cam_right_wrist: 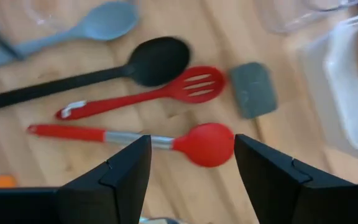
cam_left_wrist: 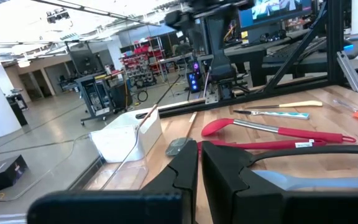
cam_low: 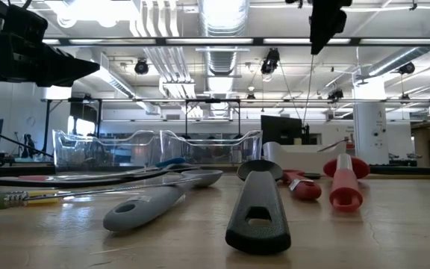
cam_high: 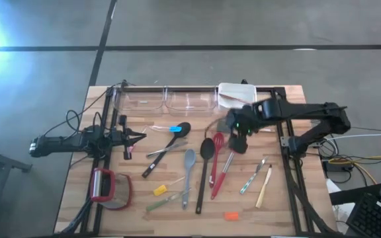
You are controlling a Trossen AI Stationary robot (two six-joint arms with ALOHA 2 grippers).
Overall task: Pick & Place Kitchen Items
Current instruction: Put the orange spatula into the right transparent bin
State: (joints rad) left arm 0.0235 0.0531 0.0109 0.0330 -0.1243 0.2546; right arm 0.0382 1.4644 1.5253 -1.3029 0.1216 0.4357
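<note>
Red spoon (cam_right_wrist: 135,140) lies right under the right gripper (cam_right_wrist: 191,168), jaws spread wide. Handle runs three to nine o'clock between them. Left gripper (cam_high: 139,137) waits clenched, far off.

The high view looks straight down on the whole tabletop (cam_high: 111,198). The low view sits at tabletop level, very near the utensils, facing the room. Both wrist views look close past their fingers (cam_right_wrist: 123,174); all share the red spoon (cam_right_wrist: 185,142).
</note>
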